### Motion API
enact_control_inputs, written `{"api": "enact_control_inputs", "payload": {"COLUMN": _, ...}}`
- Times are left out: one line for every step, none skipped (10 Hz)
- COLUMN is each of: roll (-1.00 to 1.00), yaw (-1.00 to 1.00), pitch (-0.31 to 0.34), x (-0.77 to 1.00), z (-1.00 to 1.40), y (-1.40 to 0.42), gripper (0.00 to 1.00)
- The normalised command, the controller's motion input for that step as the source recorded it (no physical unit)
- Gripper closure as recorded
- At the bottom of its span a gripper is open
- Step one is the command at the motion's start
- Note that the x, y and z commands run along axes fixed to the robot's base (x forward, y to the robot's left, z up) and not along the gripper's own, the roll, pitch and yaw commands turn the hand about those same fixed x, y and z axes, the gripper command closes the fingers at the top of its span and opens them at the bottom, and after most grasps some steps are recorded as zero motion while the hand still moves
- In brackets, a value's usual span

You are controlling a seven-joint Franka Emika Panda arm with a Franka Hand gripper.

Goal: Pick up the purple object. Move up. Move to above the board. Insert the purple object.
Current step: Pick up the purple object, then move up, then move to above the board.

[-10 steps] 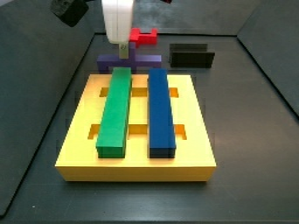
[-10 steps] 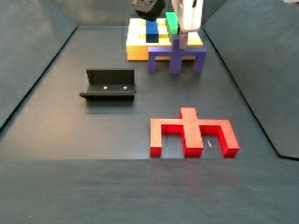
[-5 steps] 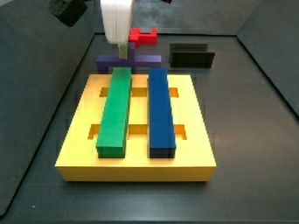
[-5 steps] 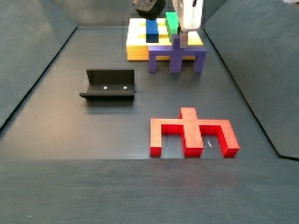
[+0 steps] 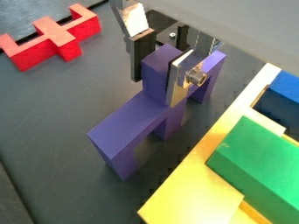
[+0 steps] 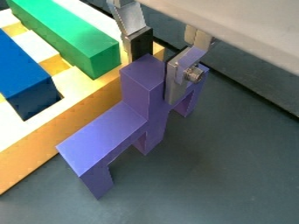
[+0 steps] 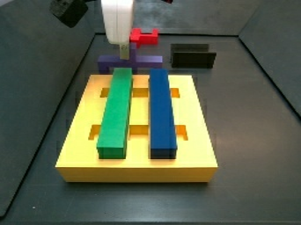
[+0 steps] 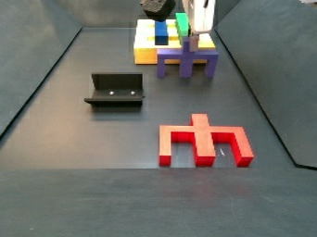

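The purple object (image 5: 131,131) stands on the dark floor against the far end of the yellow board (image 7: 135,163), its knob pointing up. It also shows in a wrist view (image 6: 111,140) and both side views (image 7: 112,63) (image 8: 188,59). My gripper (image 5: 160,77) is lowered over it, with its jaws astride the knob. One silver finger (image 5: 179,80) lies against the knob's side. The dark-padded finger (image 5: 136,54) lies against its other side. The gripper (image 6: 158,74) is closed and the object rests on the floor.
A green bar (image 7: 114,110) and a blue bar (image 7: 161,110) lie in the board's slots. A red notched block (image 8: 205,142) lies on the floor away from the board. The black fixture (image 8: 115,90) stands to one side. Grey walls ring the floor.
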Motion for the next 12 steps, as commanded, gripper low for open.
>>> {"api": "enact_control_inputs", "payload": {"roll": 0.0, "yaw": 0.0, "pitch": 0.0, "x": 0.0, "z": 0.0, "y": 0.0, "gripper": 1.0}}
{"api": "enact_control_inputs", "payload": {"roll": 0.0, "yaw": 0.0, "pitch": 0.0, "x": 0.0, "z": 0.0, "y": 0.0, "gripper": 1.0}}
{"api": "enact_control_inputs", "payload": {"roll": 0.0, "yaw": 0.0, "pitch": 0.0, "x": 0.0, "z": 0.0, "y": 0.0, "gripper": 1.0}}
{"api": "enact_control_inputs", "payload": {"roll": 0.0, "yaw": 0.0, "pitch": 0.0, "x": 0.0, "z": 0.0, "y": 0.0, "gripper": 1.0}}
{"api": "enact_control_inputs", "payload": {"roll": 0.0, "yaw": 0.0, "pitch": 0.0, "x": 0.0, "z": 0.0, "y": 0.0, "gripper": 1.0}}
{"api": "enact_control_inputs", "payload": {"roll": 0.0, "yaw": 0.0, "pitch": 0.0, "x": 0.0, "z": 0.83, "y": 0.0, "gripper": 1.0}}
{"api": "enact_control_inputs", "payload": {"roll": 0.0, "yaw": 0.04, "pitch": 0.005, "x": 0.03, "z": 0.81, "y": -0.01, "gripper": 1.0}}
{"api": "enact_control_inputs", "payload": {"roll": 0.0, "yaw": 0.04, "pitch": 0.045, "x": 0.0, "z": 0.69, "y": 0.0, "gripper": 1.0}}
{"api": "enact_control_inputs", "payload": {"roll": -0.01, "yaw": 0.03, "pitch": 0.036, "x": 0.02, "z": 0.31, "y": -0.02, "gripper": 1.0}}
{"api": "enact_control_inputs", "payload": {"roll": 0.0, "yaw": 0.0, "pitch": 0.0, "x": 0.0, "z": 1.4, "y": 0.0, "gripper": 1.0}}
{"api": "enact_control_inputs", "payload": {"roll": 0.01, "yaw": -0.01, "pitch": 0.015, "x": -0.02, "z": 1.4, "y": 0.0, "gripper": 1.0}}
{"api": "enact_control_inputs", "payload": {"roll": -0.01, "yaw": -0.01, "pitch": 0.009, "x": -0.06, "z": 1.4, "y": 0.0, "gripper": 1.0}}
